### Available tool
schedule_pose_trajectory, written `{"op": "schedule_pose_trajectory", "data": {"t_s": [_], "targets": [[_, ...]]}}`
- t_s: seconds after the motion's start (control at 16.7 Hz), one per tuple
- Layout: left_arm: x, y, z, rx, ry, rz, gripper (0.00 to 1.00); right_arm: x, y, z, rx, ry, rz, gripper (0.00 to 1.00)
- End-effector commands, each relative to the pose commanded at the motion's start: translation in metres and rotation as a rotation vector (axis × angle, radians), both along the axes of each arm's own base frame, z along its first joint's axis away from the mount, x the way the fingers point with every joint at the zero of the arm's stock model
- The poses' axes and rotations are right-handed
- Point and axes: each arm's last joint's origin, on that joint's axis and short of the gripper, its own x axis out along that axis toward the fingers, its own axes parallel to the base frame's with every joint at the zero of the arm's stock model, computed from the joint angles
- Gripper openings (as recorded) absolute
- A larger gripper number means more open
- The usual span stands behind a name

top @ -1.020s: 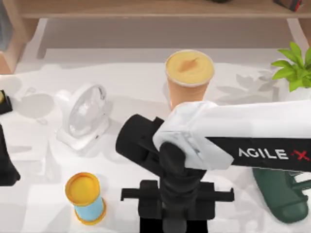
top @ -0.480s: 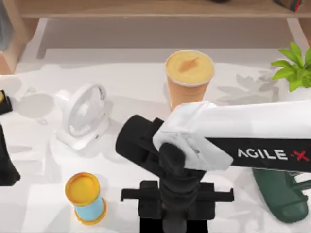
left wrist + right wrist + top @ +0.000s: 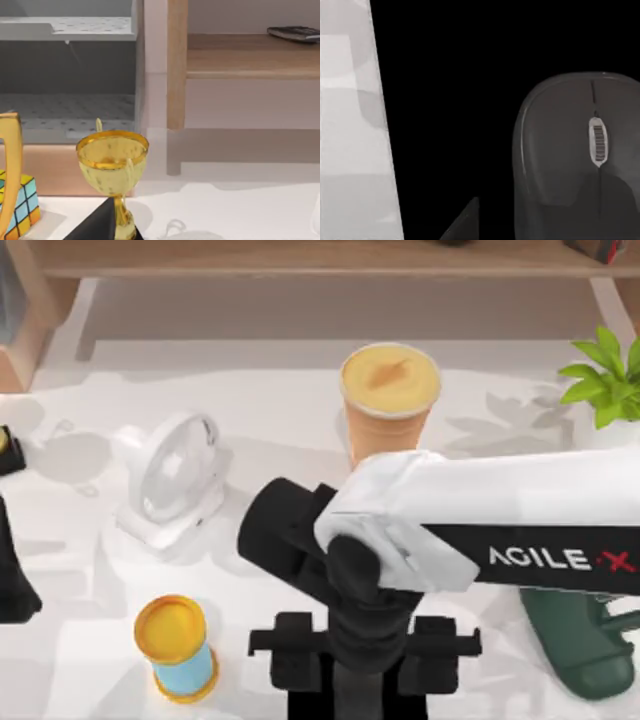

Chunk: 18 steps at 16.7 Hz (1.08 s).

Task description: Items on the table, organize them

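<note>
**A:** Looking for the small dark grey mouse (image 3: 580,160).

**B:** Found it. Lying flat on a black mat (image 3: 445,100), down at 6 o'clock on the desk (image 3: 280,410).

**A:** Held by anything?

**B:** No. Lying there free, right under the right gripper (image 3: 358,680). Jaws spread wide, with nothing between them.

**A:** So, done with the mouse?

**B:** Looks that way, taking the mat as its home. Only a lift up and away left to do there, with care not to bump it.

**A:** And the tall orange cup (image 3: 388,400)?

**B:** Standing upright at 12 o'clock, near the back of the desk, well apart from the mouse. Not gripped by anything. Most likely next in line.

**A:** What about the left arm (image 3: 14,585)?

**B:** Parked out at 9 o'clock, at the desk's edge, facing a gold trophy (image 3: 113,162) and a colour cube (image 3: 22,205).

**A:** Anything else lying about?

**B:** A white fan (image 3: 170,485) at 10 o'clock, a blue can with a yellow lid (image 3: 175,645) at 7 o'clock, a dark green thing (image 3: 580,640) at 4 o'clock and a green plant (image 3: 605,375) at 2 o'clock.

**A:** How far along, then?

**B:** Early on, at a guess. One item placed, and more left to sort.
</note>
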Motion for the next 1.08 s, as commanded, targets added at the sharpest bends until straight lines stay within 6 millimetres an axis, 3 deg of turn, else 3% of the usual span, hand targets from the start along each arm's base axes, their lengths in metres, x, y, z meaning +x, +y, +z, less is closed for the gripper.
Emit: {"op": "schedule_pose_trajectory", "data": {"t_s": [0.66, 0.84, 1.08], "targets": [[0.000, 0.000, 0.000, 0.000, 0.000, 0.000, 1.00, 0.001, 0.000, 0.002, 0.005, -0.003, -0.009, 1.00], [0.000, 0.000, 0.000, 0.000, 0.000, 0.000, 1.00, 0.012, -0.002, 0.019, 0.047, -0.036, -0.109, 1.00], [0.000, 0.000, 0.000, 0.000, 0.000, 0.000, 1.00, 0.040, -0.017, 0.057, 0.152, -0.094, -0.438, 1.00]]}}
